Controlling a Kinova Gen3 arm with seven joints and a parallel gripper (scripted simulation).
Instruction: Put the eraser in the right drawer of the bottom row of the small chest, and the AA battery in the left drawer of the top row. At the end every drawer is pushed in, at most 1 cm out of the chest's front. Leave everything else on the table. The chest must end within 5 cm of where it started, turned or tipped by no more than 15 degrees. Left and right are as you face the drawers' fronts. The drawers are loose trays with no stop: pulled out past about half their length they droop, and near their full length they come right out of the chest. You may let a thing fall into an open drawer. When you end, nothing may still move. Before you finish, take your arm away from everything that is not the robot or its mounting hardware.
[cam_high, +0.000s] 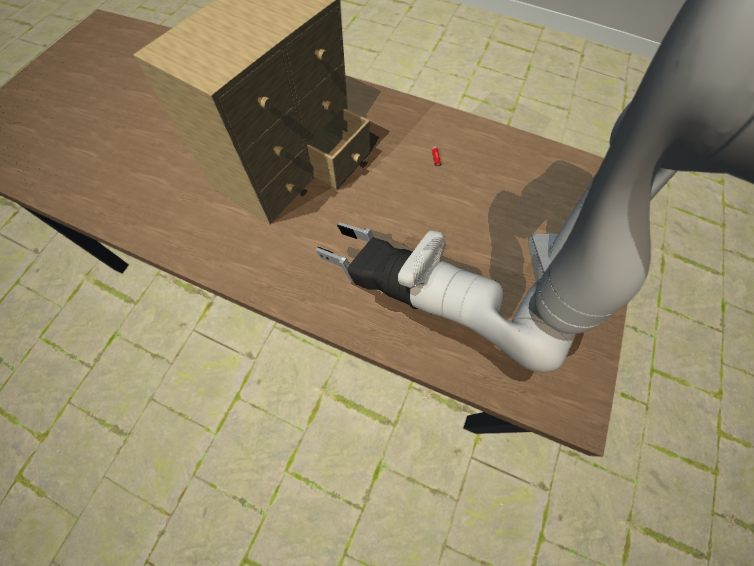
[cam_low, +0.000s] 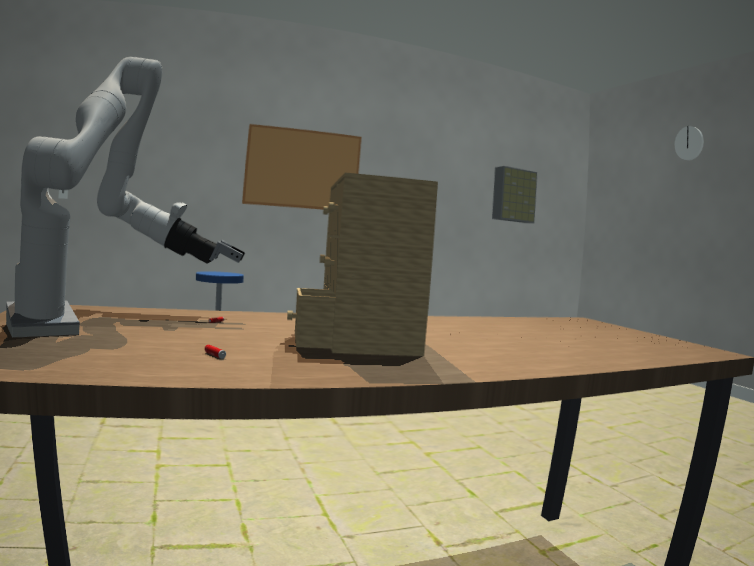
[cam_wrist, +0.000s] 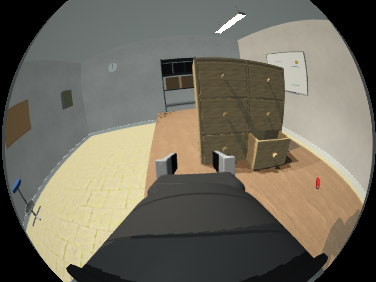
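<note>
The small chest (cam_high: 188, 127) (cam_low: 383, 268) stands upright with three rows of two drawers. Its bottom right drawer (cam_high: 354, 161) (cam_low: 314, 322) (cam_wrist: 270, 154) is pulled partly out; its floor is hidden. The top left drawer (cam_high: 244, 115) (cam_wrist: 212, 85) and the others look shut. A red battery-like cylinder (cam_high: 436, 156) (cam_low: 214, 351) (cam_wrist: 318, 183) with a silver end lies on the table in front of the chest's right side. I see no eraser. My gripper (cam_high: 330, 238) (cam_low: 239, 254) (cam_wrist: 194, 159) is open and empty, high above the table, in front of the chest's left side.
Another small red thing (cam_low: 216, 319) lies on the table (cam_low: 517, 341) farther from the exterior camera; its kind is unclear, and the arm hides it in the top view. The knobs stick out of the drawer fronts. The table's long edge runs left of the gripper.
</note>
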